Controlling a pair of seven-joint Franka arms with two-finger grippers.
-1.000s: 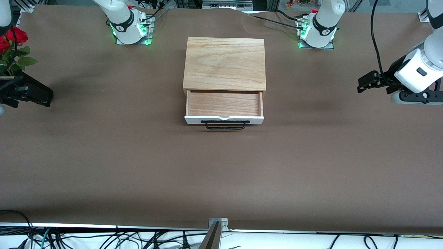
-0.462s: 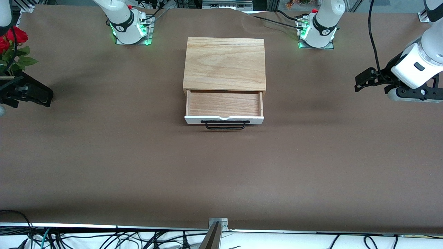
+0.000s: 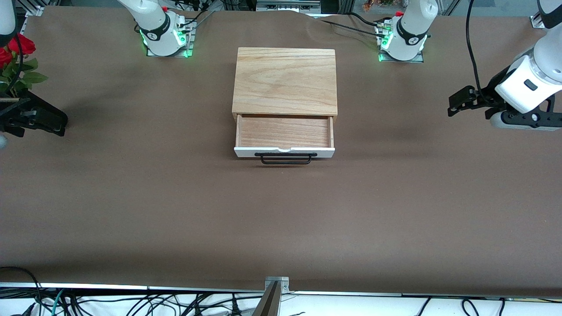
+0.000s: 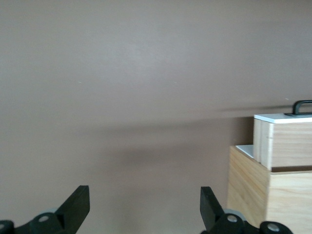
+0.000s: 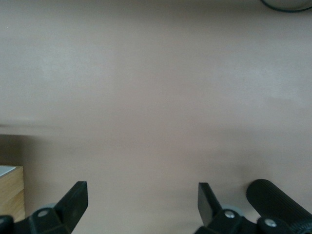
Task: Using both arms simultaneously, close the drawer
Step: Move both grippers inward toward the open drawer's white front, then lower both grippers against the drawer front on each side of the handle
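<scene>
The drawer stands pulled out of the light oak box at the table's middle, with its white front panel and black wire handle toward the front camera. It also shows in the left wrist view. My left gripper is open and empty, over the bare table at the left arm's end and well away from the drawer. My right gripper is open and empty, over the table at the right arm's end, also well away from it.
Red roses stand at the right arm's end of the table, close to the right gripper. A black ribbed cylinder shows beside the right gripper's finger. The brown table stretches wide in front of the drawer.
My left gripper has shifted a little toward the middle of the table and slightly up. The right gripper and the drawer have not visibly moved.
</scene>
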